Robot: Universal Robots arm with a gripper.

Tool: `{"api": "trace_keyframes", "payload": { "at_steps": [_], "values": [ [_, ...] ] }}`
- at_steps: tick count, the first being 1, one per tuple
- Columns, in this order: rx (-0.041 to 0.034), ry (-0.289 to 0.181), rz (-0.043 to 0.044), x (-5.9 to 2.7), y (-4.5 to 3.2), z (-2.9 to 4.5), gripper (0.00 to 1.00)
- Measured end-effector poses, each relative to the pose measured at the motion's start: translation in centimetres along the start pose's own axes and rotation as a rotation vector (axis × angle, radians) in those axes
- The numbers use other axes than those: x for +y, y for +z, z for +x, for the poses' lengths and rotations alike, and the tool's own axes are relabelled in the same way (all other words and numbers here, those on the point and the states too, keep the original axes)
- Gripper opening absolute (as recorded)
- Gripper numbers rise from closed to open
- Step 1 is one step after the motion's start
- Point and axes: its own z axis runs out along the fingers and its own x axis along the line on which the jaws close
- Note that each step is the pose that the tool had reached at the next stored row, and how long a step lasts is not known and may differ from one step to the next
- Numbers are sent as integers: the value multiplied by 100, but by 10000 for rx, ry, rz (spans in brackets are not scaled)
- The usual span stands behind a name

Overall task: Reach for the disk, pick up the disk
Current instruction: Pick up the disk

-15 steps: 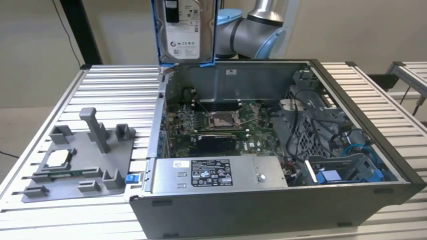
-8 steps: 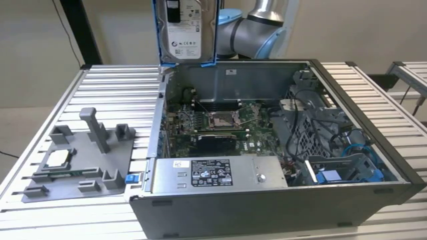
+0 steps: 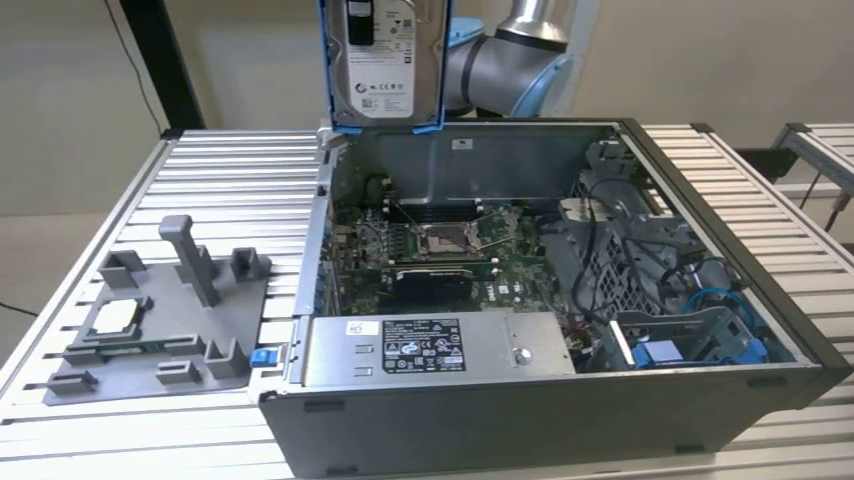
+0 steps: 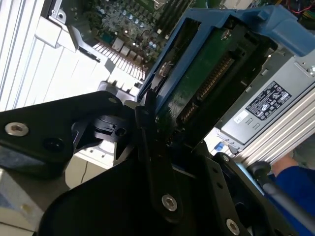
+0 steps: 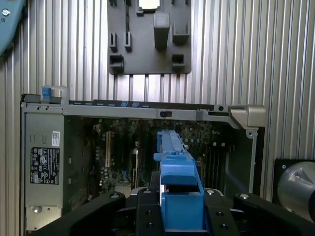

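The gripper (image 5: 182, 216) is closed on the disk (image 5: 176, 162), its black fingers (image 5: 147, 209) pressing on either side of the drive's blue plastic frame in the first wrist view. In the second wrist view a finger (image 4: 147, 128) lies against the frame's edge, with the drive's green circuit board (image 4: 206, 73) and connector strip facing the camera. The disk extends straight out from the fingers, its long axis in line with them. In the exterior view the disk (image 3: 384, 60) hangs in the air, standing on end with its long axis vertical. Its white label faces the camera, and the blue frame runs down both long sides and hooks in at the two bottom corners. That lower end points down at the far rim of the open computer case (image 3: 534, 410), toward the exterior view's left; whether it touches the rim I cannot tell. The silver robot arm (image 3: 514, 55) rises behind it. Inside the case lie the motherboard (image 3: 441, 245) and a power supply (image 3: 427, 345). The case sits on a slatted metal table (image 3: 227, 180). On the exterior view's left is a grey fixture tray (image 3: 200, 345) carrying a small square chip (image 3: 114, 315).
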Motion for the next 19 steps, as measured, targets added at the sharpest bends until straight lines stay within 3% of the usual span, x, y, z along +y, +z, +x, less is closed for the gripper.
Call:
{"api": "trace_keyframes", "payload": {
  "at_steps": [10,19],
  "values": [
    [-1,0,1,-134,-3,7,0],
    [-2,1,-17,-460,-11,41,0]
  ]
}}
